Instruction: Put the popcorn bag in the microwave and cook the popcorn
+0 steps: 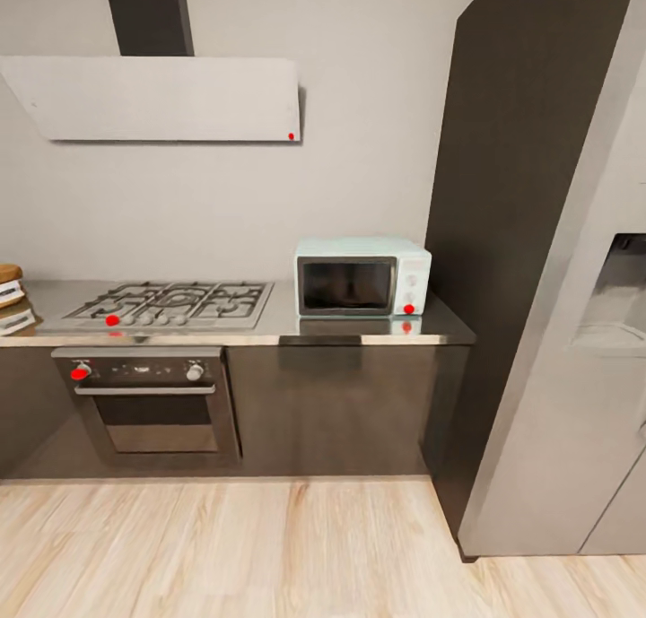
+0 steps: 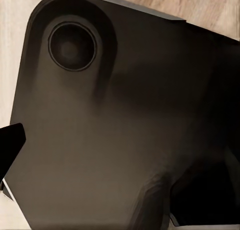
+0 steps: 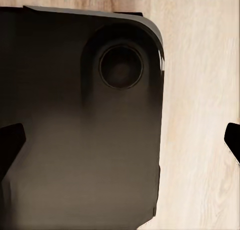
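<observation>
The microwave (image 1: 362, 277) sits shut on the surface (image 1: 359, 328) far off, the bag's spot is unclear, and I cannot tell each gripper's opening, so the robot may roll past the bag.

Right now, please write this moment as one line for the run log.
phase: approach | pale mint-blue boxy microwave: door closed, on grey steel countertop, right of gas hob | popcorn bag: not identified | right tool: open, over wooden floor
</observation>
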Robot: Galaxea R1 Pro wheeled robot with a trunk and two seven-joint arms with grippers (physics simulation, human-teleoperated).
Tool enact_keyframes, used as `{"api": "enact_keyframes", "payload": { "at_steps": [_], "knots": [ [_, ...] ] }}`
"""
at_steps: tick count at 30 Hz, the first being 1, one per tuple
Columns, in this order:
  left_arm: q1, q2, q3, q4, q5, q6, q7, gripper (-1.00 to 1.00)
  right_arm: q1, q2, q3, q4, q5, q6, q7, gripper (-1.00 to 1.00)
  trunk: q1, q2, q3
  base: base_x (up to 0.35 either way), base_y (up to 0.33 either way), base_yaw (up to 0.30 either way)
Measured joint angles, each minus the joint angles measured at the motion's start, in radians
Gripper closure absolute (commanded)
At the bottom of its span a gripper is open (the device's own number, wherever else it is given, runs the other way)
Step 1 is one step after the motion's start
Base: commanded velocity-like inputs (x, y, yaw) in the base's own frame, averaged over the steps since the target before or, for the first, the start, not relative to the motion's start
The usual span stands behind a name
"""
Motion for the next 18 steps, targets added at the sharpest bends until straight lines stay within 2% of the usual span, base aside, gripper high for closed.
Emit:
{"api": "enact_keyframes", "payload": {
  "at_steps": [18],
  "knots": [
    [0.0,0.0,-0.001,0.0,-0.003,0.0,0.0,-1.0,0.0,0.001,0.001,0.0,0.001,-0.001,-0.002,-1.0,0.0,0.0,0.0,0.33,0.0,0.0]
  ]
}}
